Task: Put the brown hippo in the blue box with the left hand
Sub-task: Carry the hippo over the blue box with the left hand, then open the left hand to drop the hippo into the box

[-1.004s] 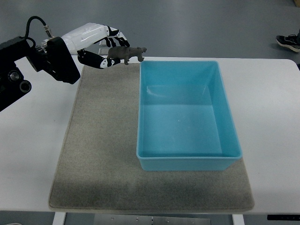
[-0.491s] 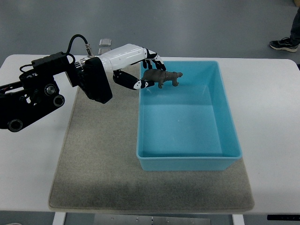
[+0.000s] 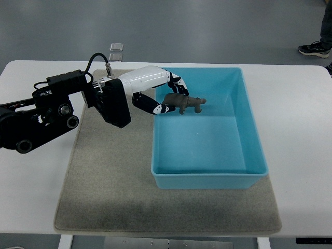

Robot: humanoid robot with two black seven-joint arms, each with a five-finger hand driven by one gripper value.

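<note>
The blue box (image 3: 207, 129) sits on a grey mat (image 3: 109, 171) on the white counter (image 3: 295, 119), open at the top, and nothing lies on its floor. Over the box's far-left corner the brown hippo (image 3: 185, 102) hangs in the air, inside the line of the rim but above the floor, its head pointing toward the middle of the box. It is a small dull-brown figure with short legs and a blunt snout (finer detail is too small to make out). The left robot hand (image 3: 165, 96) has its white-and-black fingers (image 3: 155, 108) curled around the hippo's rear half, gripping it from the box's left side; the black arm behind it stretches away to the left of the box, over the mat. Beyond the counter, far right of the box, a person's shoe (image 3: 314, 49) shows on the floor.
</note>
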